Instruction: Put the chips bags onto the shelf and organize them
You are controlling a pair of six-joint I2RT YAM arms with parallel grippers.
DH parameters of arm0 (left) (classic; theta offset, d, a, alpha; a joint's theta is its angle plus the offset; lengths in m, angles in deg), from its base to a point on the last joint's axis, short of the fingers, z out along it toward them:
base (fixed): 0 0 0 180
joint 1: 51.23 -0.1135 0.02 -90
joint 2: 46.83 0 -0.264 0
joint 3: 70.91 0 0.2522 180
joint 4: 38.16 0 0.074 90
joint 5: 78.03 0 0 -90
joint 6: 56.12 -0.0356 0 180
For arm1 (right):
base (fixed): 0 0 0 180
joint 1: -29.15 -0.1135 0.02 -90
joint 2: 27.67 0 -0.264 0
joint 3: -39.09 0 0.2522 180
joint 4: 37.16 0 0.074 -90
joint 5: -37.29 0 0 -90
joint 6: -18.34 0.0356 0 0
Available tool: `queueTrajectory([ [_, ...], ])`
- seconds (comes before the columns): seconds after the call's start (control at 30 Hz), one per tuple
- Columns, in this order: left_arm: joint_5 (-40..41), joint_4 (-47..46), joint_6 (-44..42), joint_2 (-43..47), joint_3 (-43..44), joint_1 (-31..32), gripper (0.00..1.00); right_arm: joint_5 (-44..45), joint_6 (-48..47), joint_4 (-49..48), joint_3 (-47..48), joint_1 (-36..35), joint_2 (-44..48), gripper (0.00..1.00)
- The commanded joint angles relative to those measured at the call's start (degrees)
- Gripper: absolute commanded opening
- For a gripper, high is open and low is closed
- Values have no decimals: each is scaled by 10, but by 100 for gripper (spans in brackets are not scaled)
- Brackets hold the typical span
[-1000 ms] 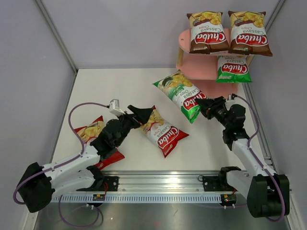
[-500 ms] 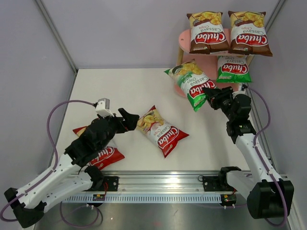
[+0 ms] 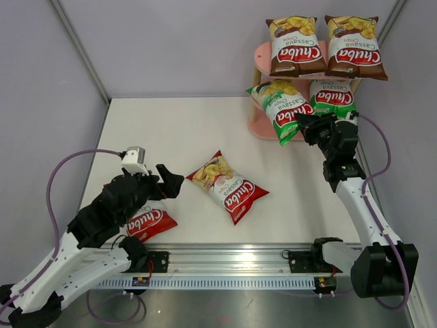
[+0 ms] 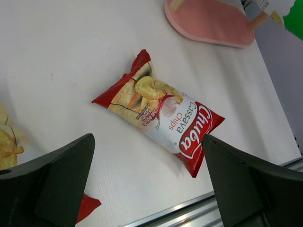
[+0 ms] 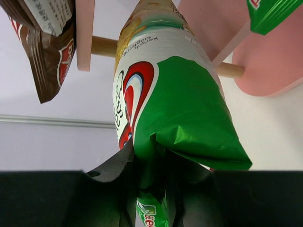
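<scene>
Left side: one red bag [image 3: 149,222] lies flat on the worktop [image 3: 171,130], partly under the left arm. The left claw [image 3: 169,183] hangs above the worktop with its fingers spread wide, holding nothing. A second red bag [image 3: 227,186] lies flat just to the claw's right, apart from both fingers.

Right side: the pink shelf [image 3: 258,128] stands at the far right corner. The right claw [image 3: 305,126] is clamped on the lower end of a green bag [image 3: 281,108], held tilted at the shelf's left edge, level with the middle tier. Whether it rests on the board cannot be told. Another green bag [image 3: 332,99] stands on that tier just beside it. Two brown bags [image 3: 295,46] occupy the top board.
</scene>
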Motion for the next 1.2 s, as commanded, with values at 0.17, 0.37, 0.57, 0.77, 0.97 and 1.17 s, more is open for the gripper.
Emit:
queueTrajectory([
  [0.17,-5,69,-45,30,50,2,99,64,-2,-62,46,8,-23,25],
  [0.37,10,91,-58,49,58,2,99,105,2,-84,53,10,-51,25],
  [0.57,24,101,-65,60,54,2,99,136,5,-103,61,10,-61,27],
  [0.77,38,105,-71,65,46,2,99,142,10,-105,75,10,-68,26],
  [0.97,46,105,-73,69,40,2,99,163,13,-95,61,10,-43,24],
  [1.17,47,101,-73,71,33,3,99,172,16,-96,50,10,-25,22],
])
